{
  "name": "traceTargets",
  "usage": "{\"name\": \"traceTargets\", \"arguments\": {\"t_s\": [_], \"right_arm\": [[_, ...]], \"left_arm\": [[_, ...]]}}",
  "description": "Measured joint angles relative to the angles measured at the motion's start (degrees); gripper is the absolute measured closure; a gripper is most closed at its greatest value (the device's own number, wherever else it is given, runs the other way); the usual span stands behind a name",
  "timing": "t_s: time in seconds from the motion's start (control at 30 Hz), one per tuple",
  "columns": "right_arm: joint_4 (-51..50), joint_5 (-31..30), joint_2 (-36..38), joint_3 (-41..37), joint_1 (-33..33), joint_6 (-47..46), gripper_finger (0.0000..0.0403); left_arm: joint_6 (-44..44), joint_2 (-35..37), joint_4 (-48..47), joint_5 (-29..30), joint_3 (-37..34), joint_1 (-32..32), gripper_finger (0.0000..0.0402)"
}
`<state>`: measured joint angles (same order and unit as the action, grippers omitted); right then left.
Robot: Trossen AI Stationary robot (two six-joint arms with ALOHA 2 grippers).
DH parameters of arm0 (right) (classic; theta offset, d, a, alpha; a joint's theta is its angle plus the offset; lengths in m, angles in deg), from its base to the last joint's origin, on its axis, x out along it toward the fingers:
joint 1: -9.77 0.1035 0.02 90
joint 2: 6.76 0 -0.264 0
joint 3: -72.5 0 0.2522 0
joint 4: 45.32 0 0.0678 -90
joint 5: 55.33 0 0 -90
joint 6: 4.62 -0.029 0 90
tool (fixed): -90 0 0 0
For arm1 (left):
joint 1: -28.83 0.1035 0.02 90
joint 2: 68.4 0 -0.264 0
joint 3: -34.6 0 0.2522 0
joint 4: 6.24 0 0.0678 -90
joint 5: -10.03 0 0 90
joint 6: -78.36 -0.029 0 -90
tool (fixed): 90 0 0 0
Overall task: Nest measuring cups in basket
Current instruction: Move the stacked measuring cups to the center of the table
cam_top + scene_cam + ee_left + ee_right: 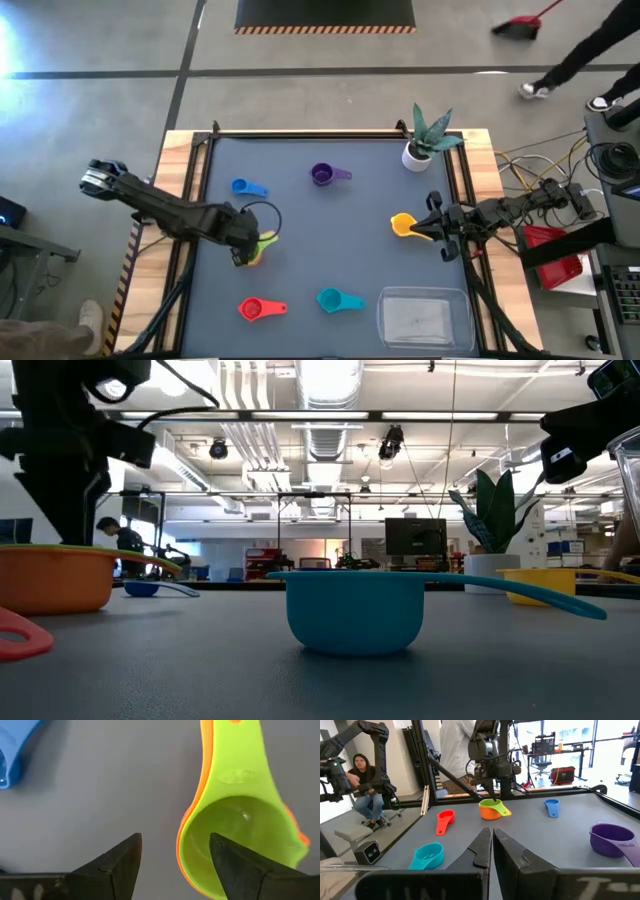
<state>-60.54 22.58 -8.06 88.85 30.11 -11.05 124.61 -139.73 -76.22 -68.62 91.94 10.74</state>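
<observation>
Bright ceiling strip lights [325, 380] glaring overhead, soft shadows on the table [330, 240] — near cups blurred

One cup [240, 835] nested in another [187, 817], basket [424, 318] well apart.

The left gripper [245, 243] covers most of the green cup [266, 240] and orange cup [254, 255] from above. The basket [385, 315] is whole at the near edge. The blue cup [10, 750] is half out of the left wrist view.

Green cup [240, 835] nested in orange cup [187, 815]; blue [243, 187], purple [323, 175], yellow [404, 225], red [252, 309], teal [331, 299] scattered; basket [424, 318] near teal.
</observation>
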Motion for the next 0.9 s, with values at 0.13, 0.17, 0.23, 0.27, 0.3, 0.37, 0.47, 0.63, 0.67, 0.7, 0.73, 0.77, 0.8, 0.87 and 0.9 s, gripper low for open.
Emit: {"name": "traceTargets", "arguments": {"t_s": [0.13, 0.17, 0.23, 0.27, 0.3, 0.37, 0.47, 0.63, 0.67, 0.7, 0.73, 0.77, 0.8, 0.87, 0.9], "right_arm": [[0.0, 0.0, 0.0, 0.0, 0.0, 0.0, 0.0394], [0.0, 0.0, 0.0, 0.0, 0.0, 0.0, 0.0394], [0.0, 0.0, 0.0, 0.0, 0.0, 0.0, 0.0394], [0.0, 0.0, 0.0, 0.0, 0.0, 0.0, 0.0394], [0.0, 0.0, 0.0, 0.0, 0.0, 0.0, 0.0394], [0.0, 0.0, 0.0, 0.0, 0.0, 0.0, 0.0394], [0.0, 0.0, 0.0, 0.0, 0.0, 0.0, 0.0394], [0.0, 0.0, 0.0, 0.0, 0.0, 0.0, 0.0394], [0.0, 0.0, 0.0, 0.0, 0.0, 0.0, 0.0394], [0.0, 0.0, 0.0, 0.0, 0.0, 0.0, 0.0394], [0.0, 0.0, 0.0, 0.0, 0.0, 0.0, 0.0394], [0.0, 0.0, 0.0, 0.0, 0.0, 0.0, 0.0394], [0.0, 0.0, 0.0, 0.0, 0.0, 0.0, 0.0394], [0.0, 0.0, 0.0, 0.0, 0.0, 0.0, 0.0394], [0.0, 0.0, 0.0, 0.0, 0.0, 0.0, 0.0394]], "left_arm": [[-2.7, -2.9, 1.2, 0.0, -0.1, 0.4, 0.0186], [-3.2, -3.4, 1.6, 0.0, -0.1, 0.7, 0.0186], [-4.7, -4.7, 2.7, 0.0, -0.1, 1.4, 0.0189], [-5.6, -5.2, 3.3, -0.1, -0.1, 1.7, 0.0193], [-6.6, -5.7, 4.2, -0.5, -0.1, 2.1, 0.0198], [-8.6, -6.6, 6.3, -2.2, -0.1, 2.8, 0.0216], [-11.7, -8.1, 8.1, -3.8, -0.1, 3.3, 0.0267], [-18.2, -10.2, 8.6, -5.4, -0.1, 4.3, 0.0383], [-19.7, -10.3, 9.3, -5.6, 0.0, 4.7, 0.0389], [-21.1, -10.4, 9.8, -5.8, 0.1, 4.9, 0.0388], [-22.8, -10.6, 9.8, -5.8, 0.3, 5.2, 0.0387], [-24.6, -10.7, 9.9, -5.7, 0.8, 5.5, 0.039], [-26.4, -10.8, 10.1, -5.7, 1.5, 6.0, 0.0394], [-29.8, -10.9, 10.9, -4.3, 3.5, 7.2, 0.0397], [-31.9, -11.0, 11.2, -3.9, 4.7, 7.9, 0.0397]]}}
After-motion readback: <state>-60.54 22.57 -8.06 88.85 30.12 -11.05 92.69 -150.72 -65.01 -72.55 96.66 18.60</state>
